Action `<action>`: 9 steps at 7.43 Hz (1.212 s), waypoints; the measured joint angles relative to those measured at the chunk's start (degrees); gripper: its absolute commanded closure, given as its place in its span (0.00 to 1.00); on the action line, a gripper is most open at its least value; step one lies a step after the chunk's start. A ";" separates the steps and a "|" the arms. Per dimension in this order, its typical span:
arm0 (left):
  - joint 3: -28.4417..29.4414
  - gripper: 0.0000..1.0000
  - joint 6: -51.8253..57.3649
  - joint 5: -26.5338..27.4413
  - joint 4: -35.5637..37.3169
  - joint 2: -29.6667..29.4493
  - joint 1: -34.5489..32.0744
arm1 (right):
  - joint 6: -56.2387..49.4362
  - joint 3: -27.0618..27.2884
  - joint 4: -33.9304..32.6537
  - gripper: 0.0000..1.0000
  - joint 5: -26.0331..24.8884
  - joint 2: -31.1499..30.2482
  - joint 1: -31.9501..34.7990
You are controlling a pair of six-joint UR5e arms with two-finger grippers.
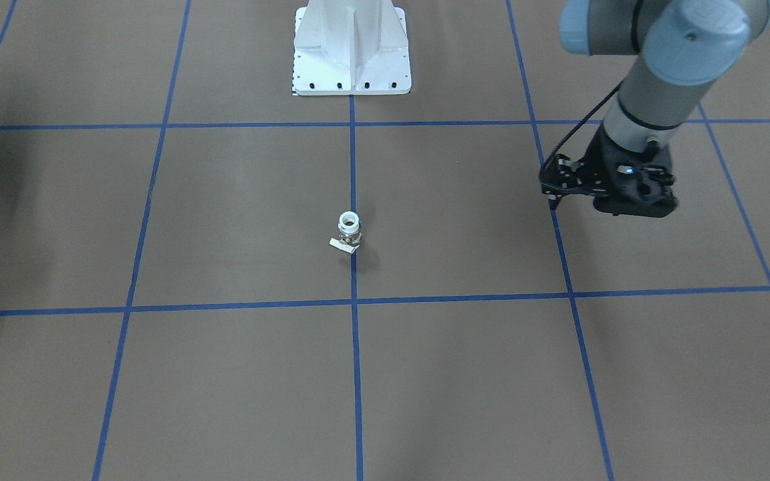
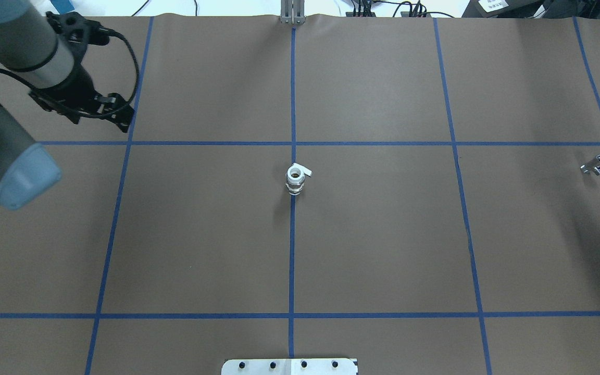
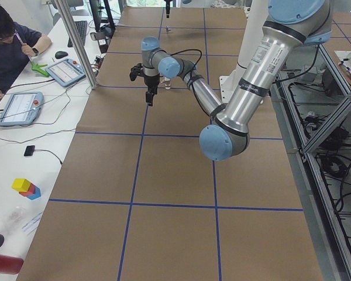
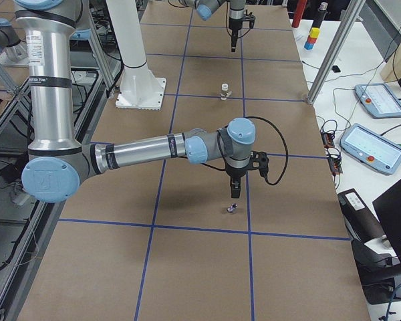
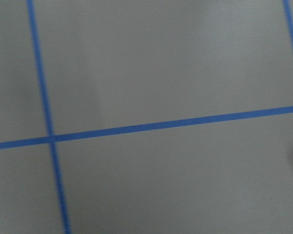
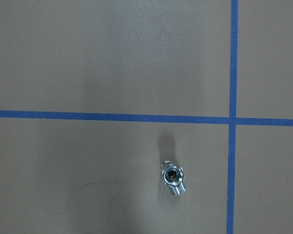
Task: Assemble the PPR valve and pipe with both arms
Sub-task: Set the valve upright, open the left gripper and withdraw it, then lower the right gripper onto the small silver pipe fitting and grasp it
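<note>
Overhead exterior view: valve (image 2: pixel 296 179) stands upright at bench (image 2: pixel 383 250) centre, well apart from left end effector (image 2: pixel 123 117) and right end effector (image 4: pixel 233 194); neither is clenched. Hazard: an off-centre grasp may topple the valve.

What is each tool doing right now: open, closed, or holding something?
Left tool: open, holding nothing.
Right tool: open, holding nothing.
</note>
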 measured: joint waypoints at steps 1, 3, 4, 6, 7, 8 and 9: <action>-0.44 0.00 1.90 -0.10 0.08 1.49 -1.43 | -0.20 -2.72 3.41 0.01 -0.13 0.43 -0.57; -0.68 0.00 2.82 -0.19 0.16 2.20 -2.23 | -0.25 -5.03 5.65 0.01 -0.22 2.44 -2.70; -0.70 0.00 2.87 -0.32 0.18 2.26 -2.35 | -0.45 -6.04 5.88 0.01 -0.26 3.64 -4.08; -0.71 0.00 2.65 -0.91 0.18 2.28 -2.35 | -3.20 -9.49 6.09 0.01 -0.35 4.79 -5.62; -0.67 0.00 2.51 -1.07 0.18 2.25 -2.31 | -5.16 -11.00 6.13 0.01 -0.35 5.03 -5.87; -0.67 0.00 2.45 -1.13 0.18 2.22 -2.28 | -6.60 -12.08 6.13 0.07 -0.35 5.25 -5.95; -0.68 0.00 2.42 -1.16 0.18 2.23 -2.26 | -7.50 -12.94 6.09 0.11 -0.29 5.57 -5.97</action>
